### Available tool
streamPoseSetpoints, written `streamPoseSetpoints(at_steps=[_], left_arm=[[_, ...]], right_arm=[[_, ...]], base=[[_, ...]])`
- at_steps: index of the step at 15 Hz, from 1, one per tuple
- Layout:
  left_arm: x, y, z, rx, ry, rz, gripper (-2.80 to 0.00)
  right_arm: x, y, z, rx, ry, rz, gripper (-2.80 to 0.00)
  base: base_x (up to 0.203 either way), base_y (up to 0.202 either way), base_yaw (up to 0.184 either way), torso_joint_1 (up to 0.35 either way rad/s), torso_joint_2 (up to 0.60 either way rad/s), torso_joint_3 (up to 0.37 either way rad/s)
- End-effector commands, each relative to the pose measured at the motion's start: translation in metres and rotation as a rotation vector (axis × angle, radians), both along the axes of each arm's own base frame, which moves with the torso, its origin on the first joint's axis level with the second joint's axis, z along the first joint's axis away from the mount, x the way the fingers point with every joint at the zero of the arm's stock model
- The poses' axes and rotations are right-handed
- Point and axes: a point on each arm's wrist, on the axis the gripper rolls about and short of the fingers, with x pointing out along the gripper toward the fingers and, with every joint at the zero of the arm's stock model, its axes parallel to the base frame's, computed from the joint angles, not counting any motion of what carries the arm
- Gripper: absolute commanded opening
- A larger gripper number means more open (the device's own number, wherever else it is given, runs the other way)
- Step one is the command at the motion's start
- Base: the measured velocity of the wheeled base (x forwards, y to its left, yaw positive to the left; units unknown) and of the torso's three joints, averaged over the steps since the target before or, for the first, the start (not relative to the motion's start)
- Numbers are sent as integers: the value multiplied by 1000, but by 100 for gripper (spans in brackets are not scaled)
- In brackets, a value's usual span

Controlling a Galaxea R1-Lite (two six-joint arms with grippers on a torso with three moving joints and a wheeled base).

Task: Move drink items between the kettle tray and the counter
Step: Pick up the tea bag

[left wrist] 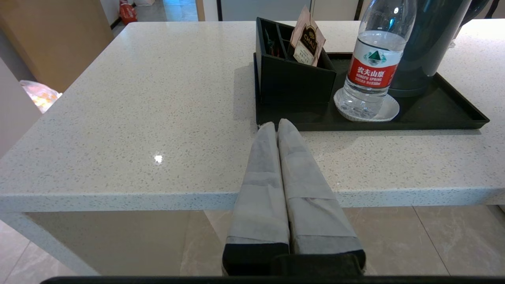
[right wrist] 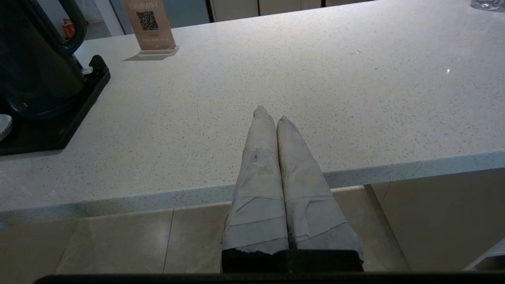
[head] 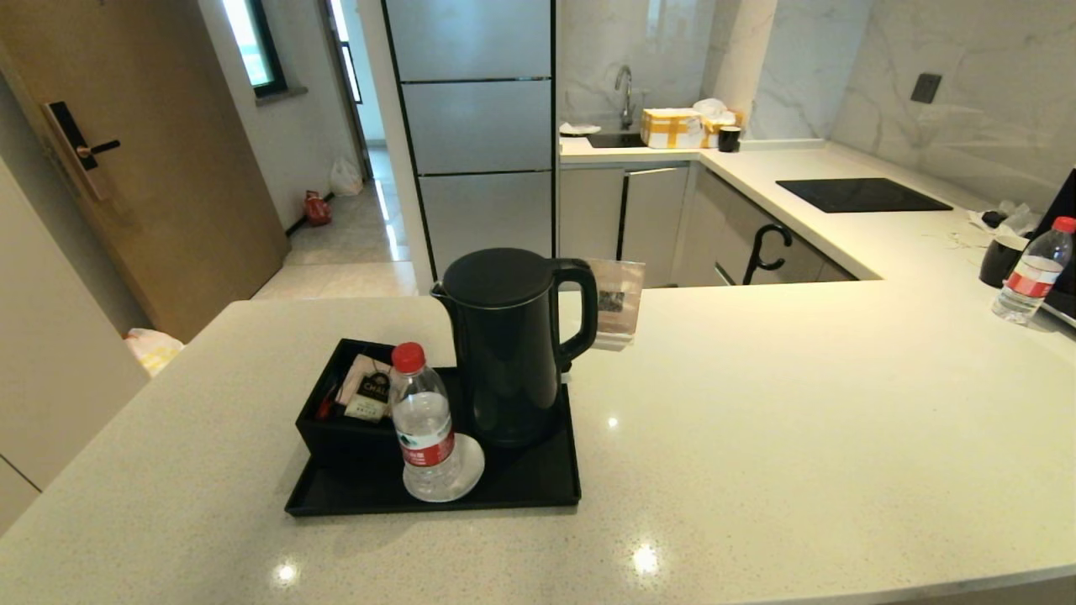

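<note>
The matte-black kettle [head: 508, 344] stands upright on the black kettle tray [head: 538, 487], which lies on the beige speckled counter [head: 799, 437]. The pale-pink tea sachet [head: 367, 391] leans inside the black divided box [head: 340, 420] at the tray's left end; the left wrist view shows the sachet [left wrist: 307, 37] too. My left gripper [left wrist: 276, 124] is shut and empty, held off the counter's front edge, just short of the tray [left wrist: 453, 114]. My right gripper [right wrist: 270, 114] is shut and empty over the front edge, right of the kettle [right wrist: 35, 59]. Neither gripper shows in the head view.
A clear red-capped water bottle [head: 423, 420] stands on a white coaster at the tray's front. A small QR sign stand [head: 618, 311] sits behind the kettle. Another bottle [head: 1032, 273] and a dark cup stand far right, near the black hob [head: 862, 195].
</note>
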Motion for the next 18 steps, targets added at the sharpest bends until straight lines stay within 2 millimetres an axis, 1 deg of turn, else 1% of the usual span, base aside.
streamPoseSetpoints(at_steps=[1, 18], left_arm=[[0, 0, 0, 0, -2, 1, -280], [0, 0, 0, 0, -1, 1, -280]], right_arm=[[0, 0, 0, -1, -1, 0, -280], [0, 0, 0, -1, -1, 0, -280]], base=[[0, 0, 0, 0, 0, 0], [0, 0, 0, 0, 0, 0]])
